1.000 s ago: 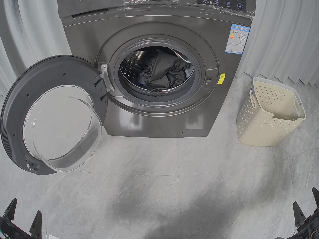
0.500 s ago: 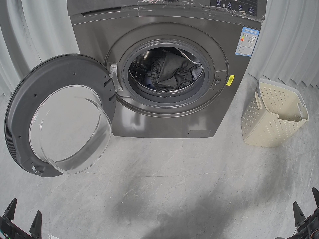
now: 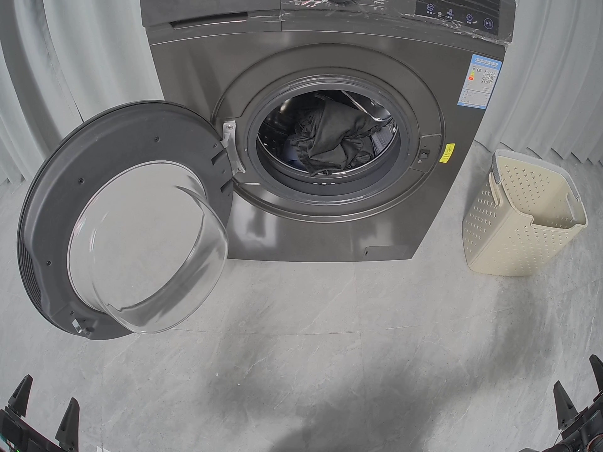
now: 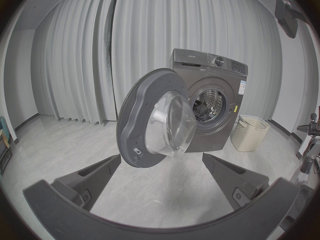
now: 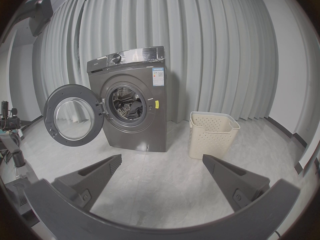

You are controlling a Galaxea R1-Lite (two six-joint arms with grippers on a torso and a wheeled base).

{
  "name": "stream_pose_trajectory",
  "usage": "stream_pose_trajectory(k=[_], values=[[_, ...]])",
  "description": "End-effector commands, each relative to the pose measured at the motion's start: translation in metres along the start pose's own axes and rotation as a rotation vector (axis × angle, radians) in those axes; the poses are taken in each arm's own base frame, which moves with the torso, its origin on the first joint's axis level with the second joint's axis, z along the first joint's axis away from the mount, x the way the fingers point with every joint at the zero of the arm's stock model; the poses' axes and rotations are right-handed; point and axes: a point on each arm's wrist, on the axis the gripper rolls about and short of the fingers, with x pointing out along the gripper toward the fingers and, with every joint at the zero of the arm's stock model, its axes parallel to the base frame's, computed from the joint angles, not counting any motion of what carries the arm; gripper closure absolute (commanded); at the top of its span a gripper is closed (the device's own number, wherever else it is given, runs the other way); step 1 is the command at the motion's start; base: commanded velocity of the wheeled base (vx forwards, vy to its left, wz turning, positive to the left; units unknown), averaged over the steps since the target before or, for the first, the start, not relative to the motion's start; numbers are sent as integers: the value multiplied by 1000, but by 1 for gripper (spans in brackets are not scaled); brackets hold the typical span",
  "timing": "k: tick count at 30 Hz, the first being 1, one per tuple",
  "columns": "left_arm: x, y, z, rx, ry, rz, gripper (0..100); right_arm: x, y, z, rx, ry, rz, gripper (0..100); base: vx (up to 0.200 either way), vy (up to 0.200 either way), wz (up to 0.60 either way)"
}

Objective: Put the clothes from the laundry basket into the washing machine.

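Clothes of dark grey fabric [image 3: 336, 136] lie bunched inside the drum of the grey front-loading washing machine [image 3: 188, 64]. They are piled toward the front of the opening, and no part is seen hanging over the door seal. The round grey door with a clear bowl-shaped window [image 3: 56, 189] stands swung wide open on the machine's left side. The cream perforated plastic laundry basket [image 3: 496, 233] stands upright on the grey marbled floor [image 3: 314, 346], near the machine's right flank and not touching it. No garment shows in the visible part of its interior; its bottom is hidden.

Left gripper [image 3: 49, 390]: fingers apart, holding nothing, low and well back from the machine. Right gripper [image 3: 575, 371]: fingers apart, holding nothing, likewise well back.

Assessment: loading appears finished or nearly so. The basket lies ahead and to the right, so the right arm is the nearer one for any item left in it. The drum opening lies straight ahead. The open door lies ahead and to the left, on the left arm's side, and would obstruct a reach into the drum from that side.
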Motion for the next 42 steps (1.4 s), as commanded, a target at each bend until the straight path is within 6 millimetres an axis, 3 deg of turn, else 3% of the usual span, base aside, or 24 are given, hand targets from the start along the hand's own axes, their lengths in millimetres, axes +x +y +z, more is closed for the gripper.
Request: stream_pose_trajectory(k=[1, 21, 33, 35, 37, 40, 42], values=[[1, 0, -5, 1, 7, 2, 0, 1, 0, -5, 0, 8, 0, 0, 0, 0, 0], [0, 0, -5, 13, 6, 2, 0, 1, 0, -5, 0, 8, 0, 0, 0, 180, 0], [0, 0, -5, 48, 1, 5, 0, 1, 0, -5, 0, 8, 0, 0, 0, 0, 0], [-3, -1, 10, 36, -62, -4, 0, 1, 0, -5, 0, 8, 0, 0, 0, 0, 0], [-12, -3, 53, 34, -169, -18, 0, 1, 0, -5, 0, 8, 0, 0, 0, 0, 0], [-9, -4, 80, 34, -146, -76, 0, 1, 0, -5, 0, 8, -1, 0, 0, 0, 0], [4, -5, 94, 33, -81, -127, 0, 1, 0, -5, 0, 8, -1, 0, 0, 0, 0]])
